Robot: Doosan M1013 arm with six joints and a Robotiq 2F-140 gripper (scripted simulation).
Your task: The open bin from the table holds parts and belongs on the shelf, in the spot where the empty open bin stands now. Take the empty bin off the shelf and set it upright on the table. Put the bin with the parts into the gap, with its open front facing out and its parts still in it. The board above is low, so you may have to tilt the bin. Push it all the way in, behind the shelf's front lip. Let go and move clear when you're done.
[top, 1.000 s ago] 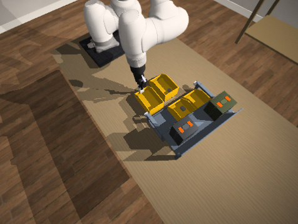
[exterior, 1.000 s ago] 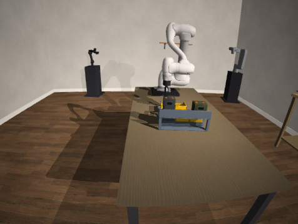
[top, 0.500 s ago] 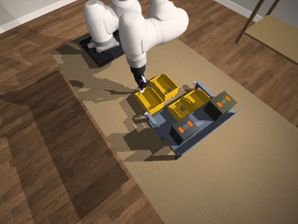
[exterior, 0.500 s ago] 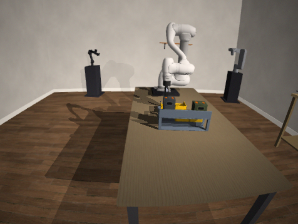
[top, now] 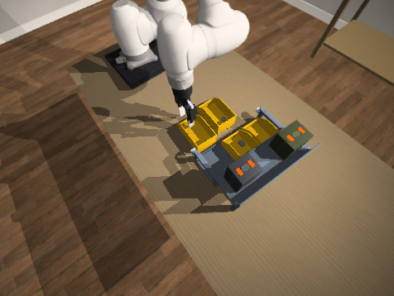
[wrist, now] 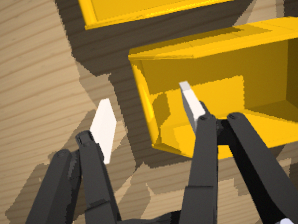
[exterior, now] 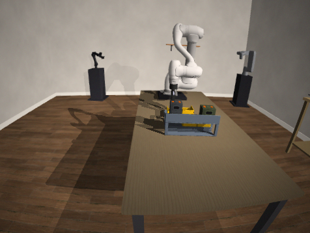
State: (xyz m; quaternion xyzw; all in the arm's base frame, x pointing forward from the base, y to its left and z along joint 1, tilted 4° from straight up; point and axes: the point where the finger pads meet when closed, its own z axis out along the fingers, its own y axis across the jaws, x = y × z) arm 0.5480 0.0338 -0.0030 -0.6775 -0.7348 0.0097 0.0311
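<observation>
An empty yellow open bin point(top: 198, 132) stands upright on the table, just left of the grey shelf point(top: 254, 159). It also shows in the wrist view point(wrist: 213, 106). My gripper point(top: 190, 120) hangs over the empty bin's side wall and is open. In the wrist view the gripper point(wrist: 148, 112) has one finger inside the bin and one outside over the table. The fingers do not press the wall. Two more yellow bins point(top: 248, 138) sit in the shelf, one with a dark part.
Two dark boxes with orange latches point(top: 243, 171) point(top: 291, 138) stand on the shelf's top board. The shelf's left slot point(top: 209, 161) by the empty bin looks open. The robot base point(top: 134, 62) is at the table's far end.
</observation>
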